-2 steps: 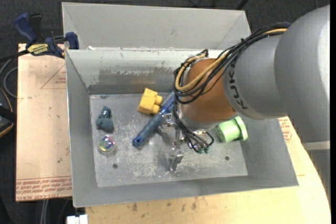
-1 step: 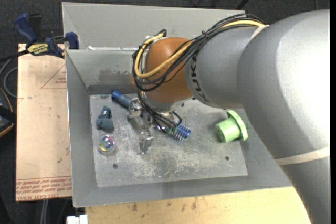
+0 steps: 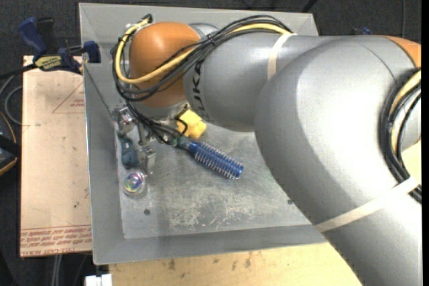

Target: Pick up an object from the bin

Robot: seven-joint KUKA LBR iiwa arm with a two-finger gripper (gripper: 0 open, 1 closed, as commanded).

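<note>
Small blue-green thing (image 3: 127, 155), short and lumpy, lies on the floor of the bin (image 3: 214, 211) at the left of the frame, a little below the middle and close to the bin's left wall. The jaws stand right at it and look spread. One metal finger (image 3: 123, 122) comes down just above and to the left of it, and the other just to its right, so the blue-green thing sits in the gap between them. Whether either finger touches it cannot be told; it appears to rest on the floor.

Just below it, toward the lower left, lies a shiny round thing (image 3: 134, 182), silvery, near the finger tips but apart from them. At the middle of the frame a blue hairbrush (image 3: 216, 160) lies slantwise, its bristled head toward the lower right and its dark handle running up and left toward the jaws. By the handle's upper end sits a yellow blocky thing (image 3: 190, 122), touching it or just beside it, and partly under the arm.

Above the jaws the wrist carries a rounded orange cover (image 3: 157, 53), looped by black and yellow cables (image 3: 131, 80). The thick silver arm (image 3: 322, 117) crosses the right of the frame and hides the bin's right part. The visible floor is scratched grey metal.
</note>
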